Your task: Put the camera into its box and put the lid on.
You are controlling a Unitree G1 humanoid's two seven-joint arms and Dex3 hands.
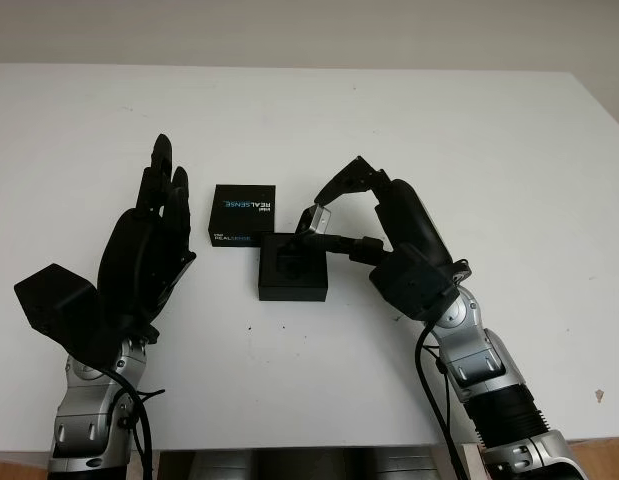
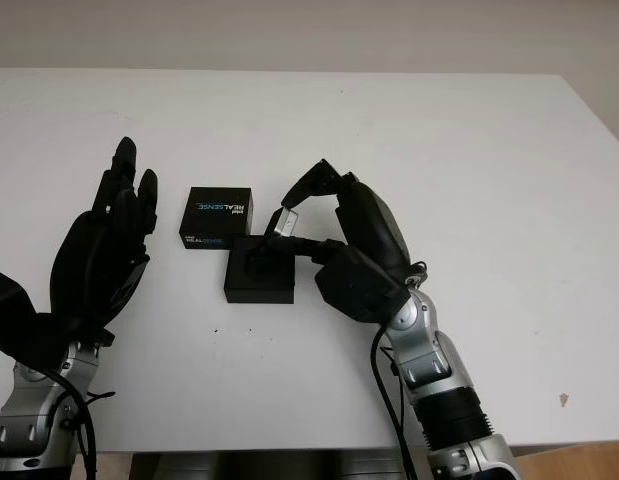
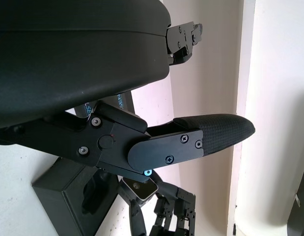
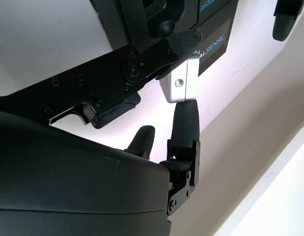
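Head views: on the white table [image 1: 469, 120] the right hand [image 1: 354, 205] pinches the silver camera [image 1: 313, 219] just above the far edge of the open black box [image 1: 293, 268]. The lid [image 1: 243, 214] lies flat, touching the box's far left corner. The left hand [image 1: 149, 235], open, hovers left of the lid.

Right wrist view: 2 fingers [image 4: 185, 123] clamp the camera [image 4: 180, 83] by its end.

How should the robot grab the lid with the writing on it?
Probably from above, pinching two opposite side edges. The lid lies flat on the table with its printed face up, just behind the open box. The open left hand is beside it, while the right hand holds the camera.
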